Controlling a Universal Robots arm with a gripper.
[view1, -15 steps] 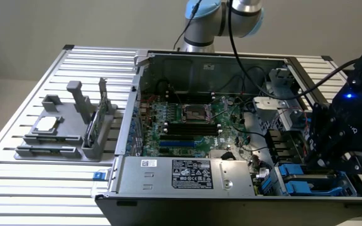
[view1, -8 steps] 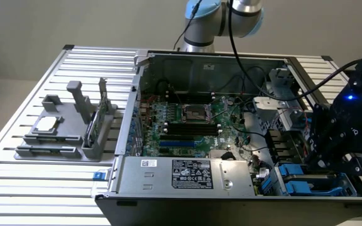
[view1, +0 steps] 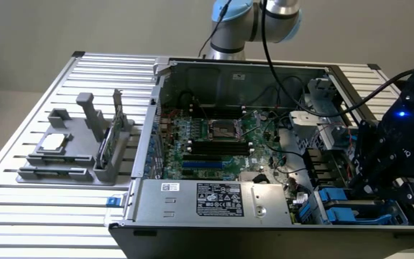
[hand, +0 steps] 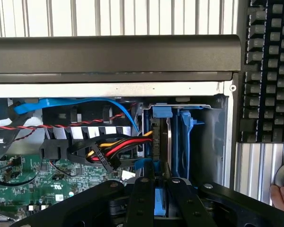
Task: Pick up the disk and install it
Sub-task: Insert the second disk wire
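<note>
Pincer (hand: 162, 198) clamped on the blue-framed disk (hand: 162, 142), upright in the open computer case (view1: 214, 213) bay

The open computer case (view1: 264, 162) lies on the worktop (view1: 41, 216). A parts stand (view1: 77, 151) sits to its left in the exterior view. The pincer (view1: 368, 183) hangs over the case's near right corner, above the disk (view1: 351, 208) in its bay.

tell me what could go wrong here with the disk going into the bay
The gripper holds the disk edge-on in the blue drive bay. The cable bundle lies right beside it and could snag or get pinched. If the disk is slightly tilted, its carrier might jam against the bay wall.
</note>
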